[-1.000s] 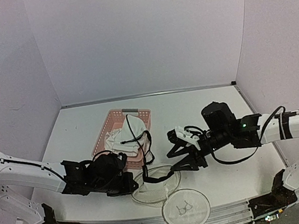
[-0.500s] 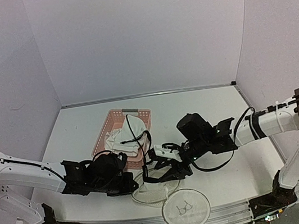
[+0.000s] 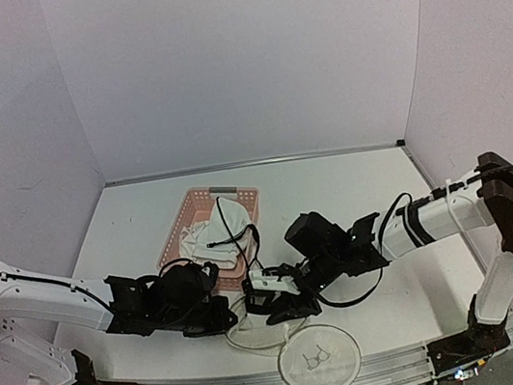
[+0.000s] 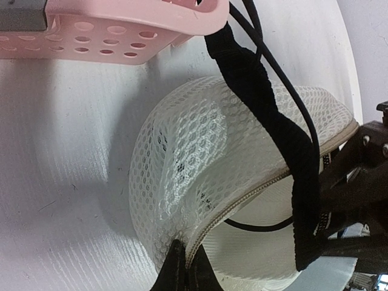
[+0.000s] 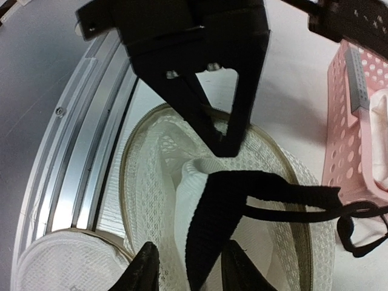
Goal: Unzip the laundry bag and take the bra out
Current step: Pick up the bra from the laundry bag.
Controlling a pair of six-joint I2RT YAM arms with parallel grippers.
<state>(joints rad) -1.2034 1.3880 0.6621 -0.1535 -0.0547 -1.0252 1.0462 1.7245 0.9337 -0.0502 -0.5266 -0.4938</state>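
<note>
The white mesh laundry bag (image 3: pixel 258 335) lies open near the front edge, its flat round face with the bra drawing (image 3: pixel 319 358) beside it. My left gripper (image 3: pixel 225 317) is shut on the bag's zipper rim (image 4: pixel 209 218), fingertips together (image 4: pixel 185 273). The bra (image 3: pixel 207 239) lies mostly in the pink basket (image 3: pixel 201 201); its black strap (image 4: pixel 267 127) trails over the basket edge into the bag. My right gripper (image 3: pixel 276 305) is low over the bag mouth, open (image 5: pixel 193 270), with the black strap (image 5: pixel 212 224) between its fingers.
The pink basket (image 4: pixel 121 30) stands just behind the bag, touching the strap. The metal rail at the table's front edge (image 5: pixel 91 139) runs close beside the bag. The two grippers are a few centimetres apart over the bag. White walls enclose the table.
My right arm has swung left and down, from right of the bag to over its mouth, fingers now straddling the black strap. The left gripper has held still on the rim.
</note>
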